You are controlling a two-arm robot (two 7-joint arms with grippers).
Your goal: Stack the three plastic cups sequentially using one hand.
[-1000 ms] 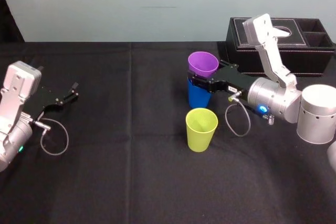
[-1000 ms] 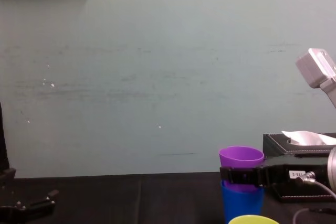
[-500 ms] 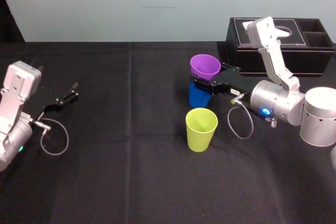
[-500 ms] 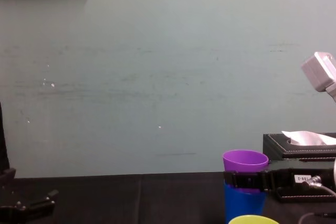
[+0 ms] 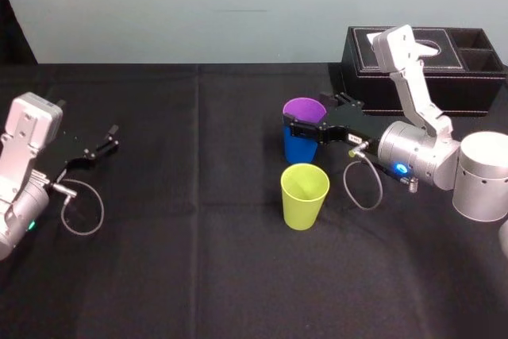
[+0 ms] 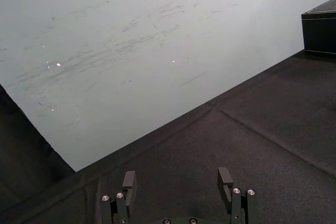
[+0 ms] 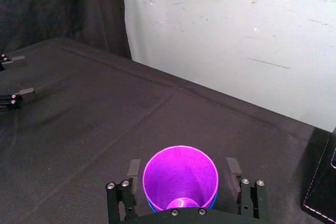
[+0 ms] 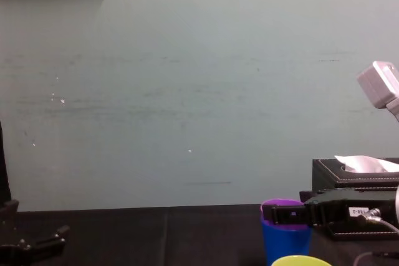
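Observation:
The purple cup point(image 5: 304, 109) sits nested in the blue cup point(image 5: 295, 147), with only its rim showing above the blue one point(image 8: 285, 244). My right gripper point(image 5: 308, 114) is open. Its fingers point(image 7: 134, 169) stand on either side of the purple cup point(image 7: 180, 174), with a small gap on each side. The yellow-green cup point(image 5: 304, 194) stands upright and alone, just in front of the stack. At the table's left, my left gripper point(image 5: 107, 139) rests open with nothing between its fingers point(image 6: 128, 179).
A black leather tissue box point(image 5: 429, 69) stands at the back right, behind the right arm. The table is covered with black cloth point(image 5: 198, 275), and a pale wall rises behind it.
The purple cup has dropped from its raised, tilted position down into the blue cup. The right gripper's fingers have spread off it. The left arm has not moved.

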